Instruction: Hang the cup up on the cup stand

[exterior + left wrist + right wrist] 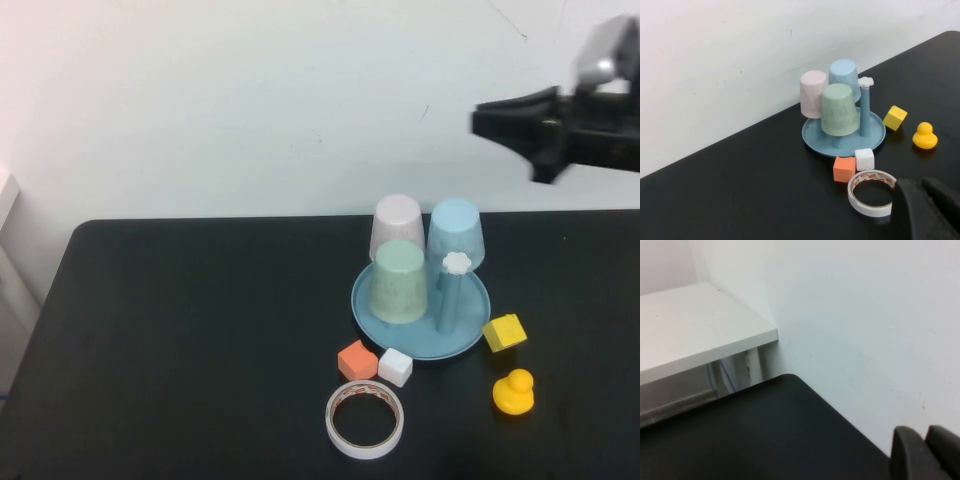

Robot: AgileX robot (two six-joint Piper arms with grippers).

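Observation:
The light blue cup (456,232) sits upside down on a back peg of the blue cup stand (469,335); it also shows in the left wrist view (844,78), on the stand (816,140). A pale pink cup (397,224) and a pale green cup (400,282) hang upside down on other pegs. One peg with a white flower cap (456,264) stands bare. My right gripper (480,121) is shut and empty, raised high to the right of the stand. My left gripper (924,192) is shut and empty, raised high above the table; it is out of the high view.
On the black table in front of the stand lie an orange cube (357,360), a white cube (395,367) and a tape roll (365,419). A yellow cube (504,332) and a yellow duck (514,391) lie to the right. A white shelf (695,330) stands beside the table.

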